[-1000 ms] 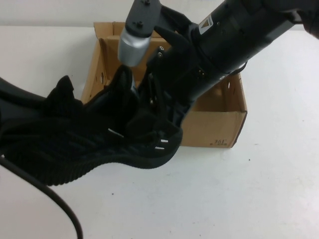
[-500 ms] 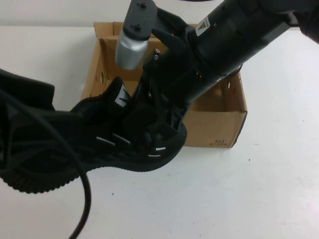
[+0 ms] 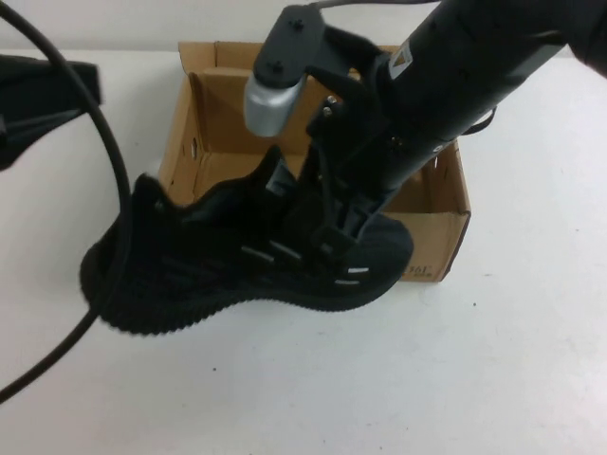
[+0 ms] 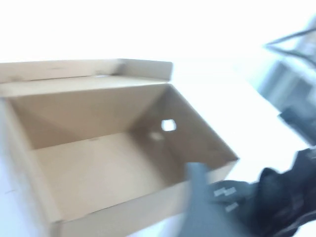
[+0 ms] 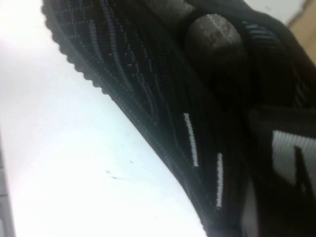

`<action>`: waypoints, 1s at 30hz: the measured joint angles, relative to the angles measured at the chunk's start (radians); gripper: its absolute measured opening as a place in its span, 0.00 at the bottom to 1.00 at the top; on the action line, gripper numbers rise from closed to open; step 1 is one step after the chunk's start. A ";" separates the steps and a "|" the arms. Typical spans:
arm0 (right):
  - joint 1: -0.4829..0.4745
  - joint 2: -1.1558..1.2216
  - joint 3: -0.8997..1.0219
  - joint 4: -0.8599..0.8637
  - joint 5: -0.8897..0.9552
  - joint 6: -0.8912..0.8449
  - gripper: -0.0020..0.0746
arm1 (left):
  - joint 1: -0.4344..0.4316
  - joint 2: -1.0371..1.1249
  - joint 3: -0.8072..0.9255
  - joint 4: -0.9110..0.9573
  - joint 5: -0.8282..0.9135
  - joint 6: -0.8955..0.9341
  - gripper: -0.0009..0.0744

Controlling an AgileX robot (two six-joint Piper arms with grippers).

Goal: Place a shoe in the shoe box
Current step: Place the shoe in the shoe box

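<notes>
Black knit shoe (image 3: pixel 237 270) is off the table, carried by my right gripper (image 3: pixel 332 223), which is pinched on the upper around the tongue and laces. Gripping there lets the sole hang downward so it can go into the box flat. The shoe sits across the near wall of the box (image 3: pixel 432 227), toe at about 3 o'clock over the front edge, heel at 9 o'clock out over the bare table (image 3: pixel 398 379). In the right wrist view the ribbed sole and the white dashes (image 5: pixel 191 139) fill the picture, so the hold looks snug, though I can't see the fingertips themselves.

Left gripper (image 4: pixel 200 202) hangs near the box corner; it is a blur in its own wrist view and I cannot tell how its fingers stand. That view shows the box (image 4: pixel 98 163) open and bare inside, lid flap folded back at 12 o'clock, so nothing blocks the drop. A loose cable (image 3: pixel 109 171) loops beside the heel; I judge it a snag risk. Next step calls for lifting over the wall toward 12 o'clock, then lowering.
</notes>
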 joint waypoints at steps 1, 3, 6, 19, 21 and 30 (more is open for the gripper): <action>-0.012 0.000 -0.002 -0.005 0.002 0.006 0.05 | 0.000 0.000 0.000 0.036 -0.014 -0.013 0.46; -0.044 0.001 -0.017 -0.012 0.002 0.017 0.05 | 0.000 0.000 0.000 0.099 -0.023 -0.029 0.22; -0.108 0.001 -0.050 -0.014 -0.018 0.023 0.05 | 0.000 0.000 0.000 0.156 -0.019 -0.060 0.07; -0.215 0.257 -0.413 -0.140 -0.009 0.031 0.05 | 0.000 -0.013 0.042 0.166 0.005 -0.075 0.01; -0.215 0.318 -0.473 -0.175 -0.009 0.041 0.05 | 0.000 -0.013 0.062 0.166 0.005 -0.075 0.01; -0.215 0.532 -0.623 -0.223 -0.070 0.055 0.05 | 0.000 -0.013 0.113 0.168 0.005 -0.078 0.01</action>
